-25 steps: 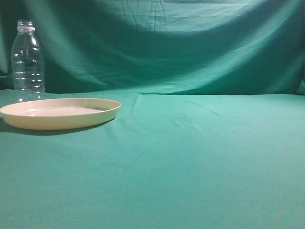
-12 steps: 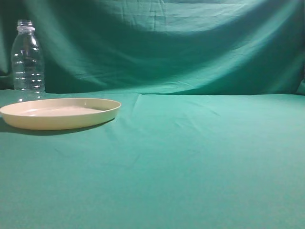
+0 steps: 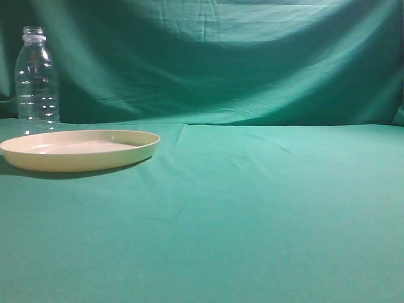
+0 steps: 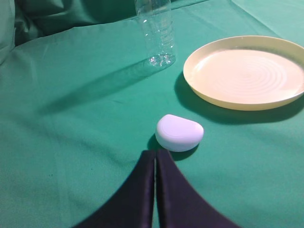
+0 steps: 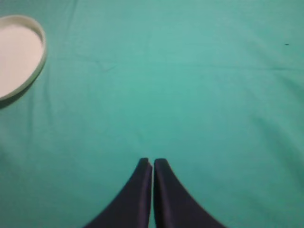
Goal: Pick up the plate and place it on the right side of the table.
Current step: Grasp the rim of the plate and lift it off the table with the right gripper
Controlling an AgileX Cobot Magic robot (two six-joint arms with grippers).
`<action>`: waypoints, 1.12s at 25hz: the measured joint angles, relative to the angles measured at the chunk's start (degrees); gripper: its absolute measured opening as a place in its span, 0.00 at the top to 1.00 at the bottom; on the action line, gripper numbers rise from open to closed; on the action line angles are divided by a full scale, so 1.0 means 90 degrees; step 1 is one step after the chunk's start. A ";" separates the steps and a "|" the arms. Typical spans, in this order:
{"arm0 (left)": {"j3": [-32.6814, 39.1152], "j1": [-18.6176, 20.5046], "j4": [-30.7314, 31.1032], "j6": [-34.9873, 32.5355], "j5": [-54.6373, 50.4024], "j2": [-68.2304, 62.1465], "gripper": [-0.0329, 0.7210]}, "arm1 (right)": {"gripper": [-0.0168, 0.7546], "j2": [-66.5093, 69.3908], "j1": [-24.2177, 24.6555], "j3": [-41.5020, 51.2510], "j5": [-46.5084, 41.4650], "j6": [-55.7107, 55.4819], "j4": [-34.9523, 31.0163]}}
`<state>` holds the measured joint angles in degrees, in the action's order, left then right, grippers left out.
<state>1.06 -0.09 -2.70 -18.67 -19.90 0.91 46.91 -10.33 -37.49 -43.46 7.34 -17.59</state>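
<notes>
**Colours we recorded**

We saw a cream-yellow plate (image 4: 244, 71) with faint concentric rings, lying on a teal-green table (image 3: 252, 208). The bottle (image 3: 37, 79) was clear and colourless, the backdrop cloth (image 3: 221, 57) a darker green. A small rounded object (image 4: 179, 132) was white. Both grippers' fingers (image 4: 142, 190) looked black.

The bench (image 3: 265, 208) lies open across the middle and right of the exterior frame. At far left the plate (image 3: 80, 149) sits with a clear bottle (image 3: 37, 79) close behind. A white lump (image 4: 179, 132) lies just beyond the left claw (image 4: 155, 153).
</notes>
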 joint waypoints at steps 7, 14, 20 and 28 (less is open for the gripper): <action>0.0000 0.0000 0.0000 0.0000 0.0000 0.0000 0.96 | 0.98 0.2086 -0.1696 -0.1255 -0.0088 -0.0511 0.0340; 0.0000 0.0000 0.0000 0.0000 0.0000 0.0000 0.96 | 0.98 0.4424 -0.2990 -0.3213 -0.0539 -0.1353 0.1215; 0.0000 0.0000 0.0000 0.0000 0.0000 0.0000 0.96 | 0.98 0.6097 -0.3432 -0.4772 -0.0586 -0.1242 0.1378; 0.0000 0.0000 0.0000 0.0000 0.0000 0.0000 0.96 | 0.63 0.7726 -0.3497 -0.6222 -0.0161 -0.0977 0.1455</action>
<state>1.06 -0.09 -2.70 -18.67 -19.90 0.91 116.44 -41.80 -93.49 -44.91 -1.45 -4.49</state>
